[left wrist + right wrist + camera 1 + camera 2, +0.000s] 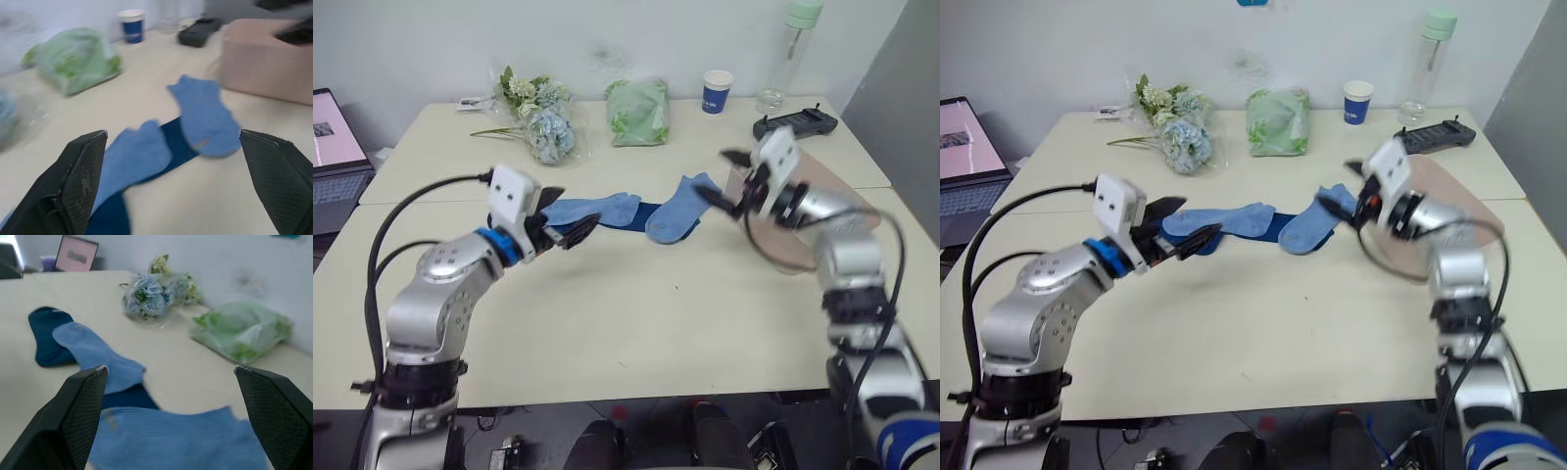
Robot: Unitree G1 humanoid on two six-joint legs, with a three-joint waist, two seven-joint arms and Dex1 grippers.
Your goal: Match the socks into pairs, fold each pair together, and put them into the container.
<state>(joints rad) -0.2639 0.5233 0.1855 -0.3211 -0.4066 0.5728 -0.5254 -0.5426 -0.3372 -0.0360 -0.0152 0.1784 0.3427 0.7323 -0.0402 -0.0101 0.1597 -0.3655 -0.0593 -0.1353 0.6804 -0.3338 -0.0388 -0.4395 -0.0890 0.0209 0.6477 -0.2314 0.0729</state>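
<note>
Two light blue socks lie at the table's middle, one (600,209) on the left and one (680,209) on the right. A dark navy sock (641,215) lies between and partly under them. My left gripper (570,215) hovers open at the left sock's left end, nothing between its fingers (80,181). My right gripper (717,176) is open just right of the right sock and holds nothing. Behind my right arm stands the pale pink container (827,181). In the right wrist view, a second navy sock (46,340) shows beyond the blue ones.
At the back of the table are a flower bunch (543,122), a pale green bag (638,111), a blue paper cup (717,92), a clear bottle (788,59) and a black controller (795,123). A laptop (335,162) sits at the far left.
</note>
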